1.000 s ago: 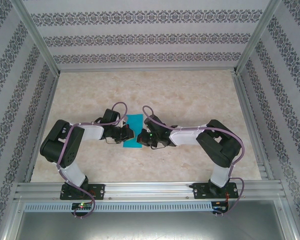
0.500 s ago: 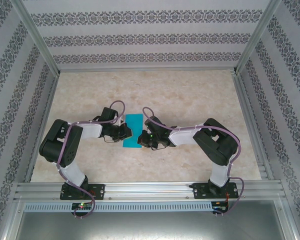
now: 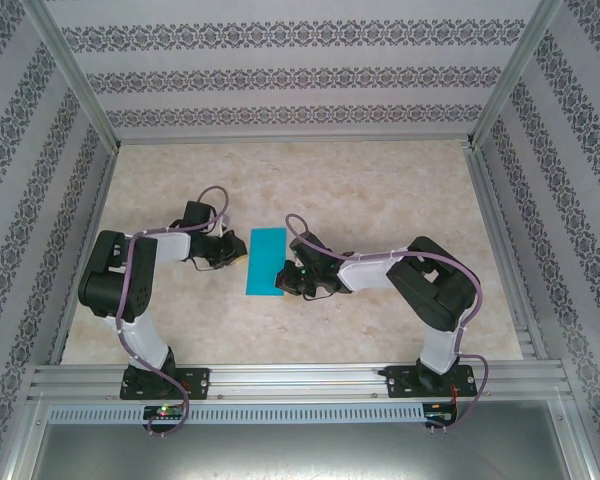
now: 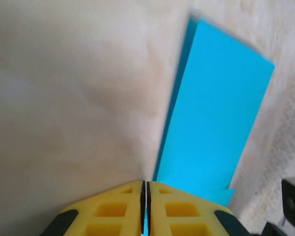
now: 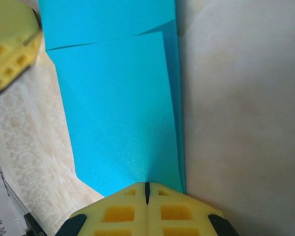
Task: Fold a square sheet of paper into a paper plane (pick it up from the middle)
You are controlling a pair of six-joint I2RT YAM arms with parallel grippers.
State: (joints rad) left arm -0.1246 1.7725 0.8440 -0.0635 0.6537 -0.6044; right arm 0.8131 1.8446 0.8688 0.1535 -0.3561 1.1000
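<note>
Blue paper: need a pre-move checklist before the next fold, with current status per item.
1. Paper folded to a narrow rectangle, lying on the table: ok.
2. Layer edges aligned: not ok; the right wrist view shows a skewed flap edge and a lower strip peeking out.
3. Right gripper shut, tips at the paper's edge: ok.
4. Left gripper free of the paper: ok; fingers nearly together at its edge.
5. Grippers on opposite sides of the paper: ok.

1. The square sheet of paper [image 3: 264, 262] lies on the worktop [image 3: 380, 190], near its middle.
2. The left claw [image 3: 238, 252] sits just beside the sheet's left edge.
3. The right claw [image 3: 283, 278] meets its right edge, toward the worktop's near side.
</note>
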